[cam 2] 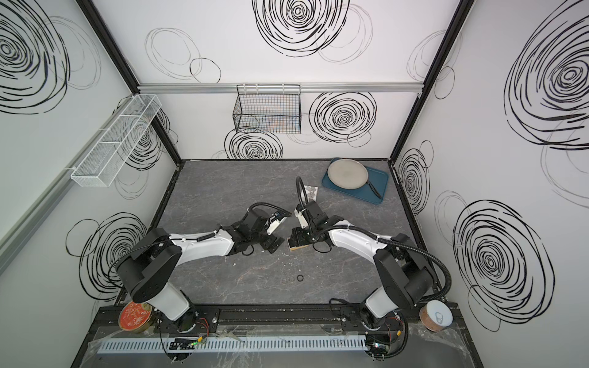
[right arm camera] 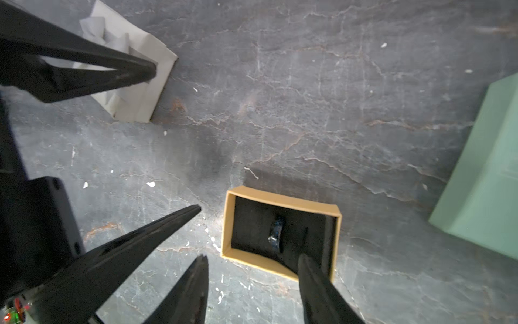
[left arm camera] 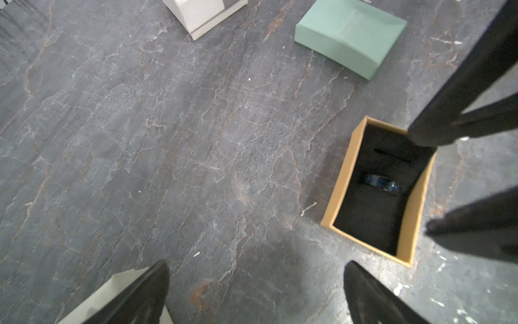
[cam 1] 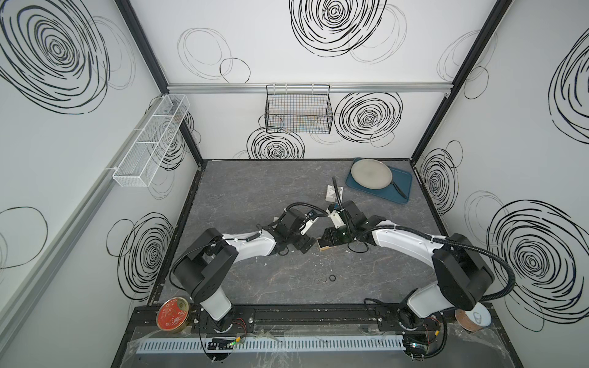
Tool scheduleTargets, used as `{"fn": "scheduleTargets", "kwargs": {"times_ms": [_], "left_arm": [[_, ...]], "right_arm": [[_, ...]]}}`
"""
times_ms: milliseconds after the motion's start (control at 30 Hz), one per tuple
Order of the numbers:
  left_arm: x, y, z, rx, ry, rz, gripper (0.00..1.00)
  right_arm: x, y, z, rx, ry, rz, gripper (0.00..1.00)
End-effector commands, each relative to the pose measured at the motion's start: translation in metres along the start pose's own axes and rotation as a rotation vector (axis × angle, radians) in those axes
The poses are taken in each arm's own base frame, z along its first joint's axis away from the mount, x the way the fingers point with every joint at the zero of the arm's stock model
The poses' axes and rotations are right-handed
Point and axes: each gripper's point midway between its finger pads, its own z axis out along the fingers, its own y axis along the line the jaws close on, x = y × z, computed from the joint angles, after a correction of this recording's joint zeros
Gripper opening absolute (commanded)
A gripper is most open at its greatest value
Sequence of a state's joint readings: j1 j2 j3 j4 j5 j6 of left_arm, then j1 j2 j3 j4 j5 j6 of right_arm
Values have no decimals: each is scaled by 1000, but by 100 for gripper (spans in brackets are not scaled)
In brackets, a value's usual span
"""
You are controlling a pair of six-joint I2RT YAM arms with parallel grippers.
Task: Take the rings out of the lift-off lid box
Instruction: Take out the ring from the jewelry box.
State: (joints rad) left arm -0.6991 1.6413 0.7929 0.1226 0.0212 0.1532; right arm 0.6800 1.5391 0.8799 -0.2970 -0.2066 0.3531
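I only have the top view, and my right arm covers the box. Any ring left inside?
Observer: Yes. The right wrist view shows one dark ring standing upright inside the box.
Operator: Where is my right tool?
Observer: The right tool is open: one finger over the box's rim, the other outside it, neither touching the ring.
Operator: Anything else in there?
Observer: The left wrist view shows only an empty slit in the black padding beside the ring.

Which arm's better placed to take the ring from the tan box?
Right. One of the right fingers hangs over the tan box near the ring; the left fingers are spread over table.
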Motion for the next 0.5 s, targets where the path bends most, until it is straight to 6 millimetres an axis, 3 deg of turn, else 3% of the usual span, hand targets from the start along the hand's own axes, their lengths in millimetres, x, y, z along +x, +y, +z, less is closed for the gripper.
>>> {"fn": "scheduleTargets", "kwargs": {"times_ms": [0, 467], "left_arm": [[-15, 5, -8, -6, -65, -13, 100], [-21, 3, -4, 6, -63, -7, 100]], "right_arm": [[-4, -5, 1, 51, 17, 16, 54], [0, -12, 23, 65, 73, 31, 54]]}}
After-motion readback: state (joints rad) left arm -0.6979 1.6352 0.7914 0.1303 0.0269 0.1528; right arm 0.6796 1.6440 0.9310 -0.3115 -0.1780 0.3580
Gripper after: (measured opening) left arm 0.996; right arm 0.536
